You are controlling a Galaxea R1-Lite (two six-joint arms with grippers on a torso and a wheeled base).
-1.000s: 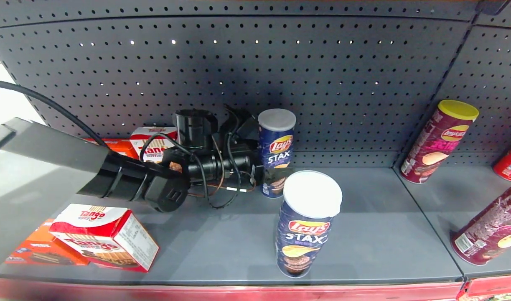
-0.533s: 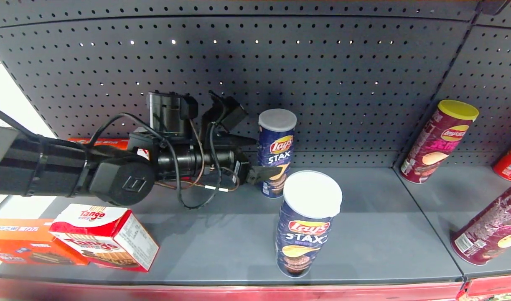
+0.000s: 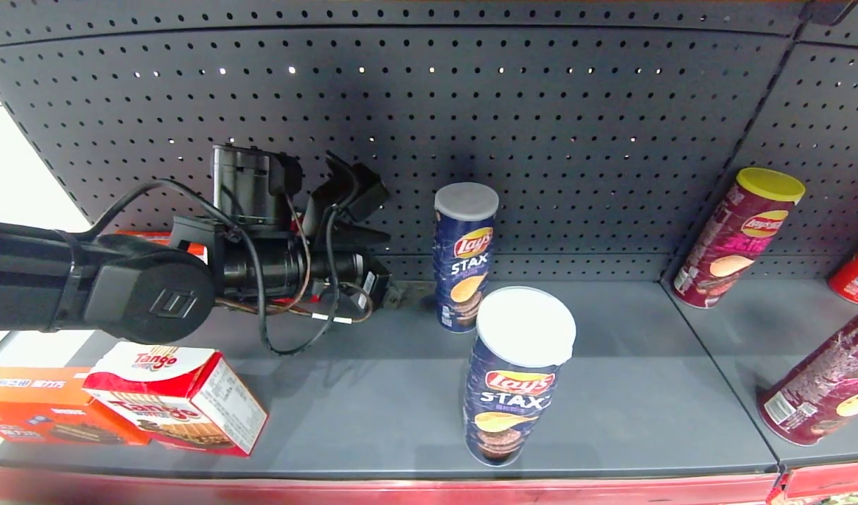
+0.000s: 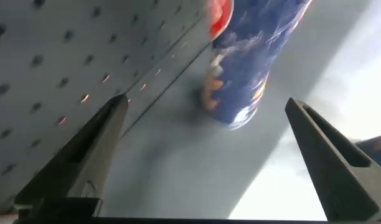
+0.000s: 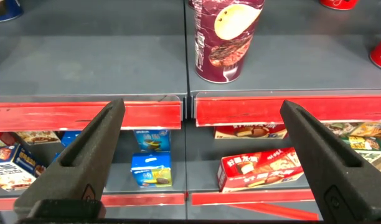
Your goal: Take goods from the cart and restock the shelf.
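Two blue chip cans stand upright on the grey shelf (image 3: 372, 393): one at the back (image 3: 464, 256) near the pegboard, one nearer the front edge (image 3: 516, 375). My left gripper (image 3: 392, 294) hovers just left of the back can, open and empty, a short gap away from it. In the left wrist view the back blue can (image 4: 246, 62) stands beyond the open left gripper (image 4: 207, 104). My right gripper (image 5: 203, 109) is open and empty, in front of the red shelf edge below a maroon can (image 5: 225, 37).
A maroon can (image 3: 737, 235) stands near the back wall at right; another maroon can (image 3: 821, 386) and a red one (image 3: 856, 277) sit farther right. A wafer box (image 3: 179, 396) and an orange box (image 3: 43, 414) lie front left. Lower shelves hold boxes (image 5: 259, 168).
My left arm has drawn back to the left, away from the back blue can that its fingers were at a second ago. The can stays upright in place.
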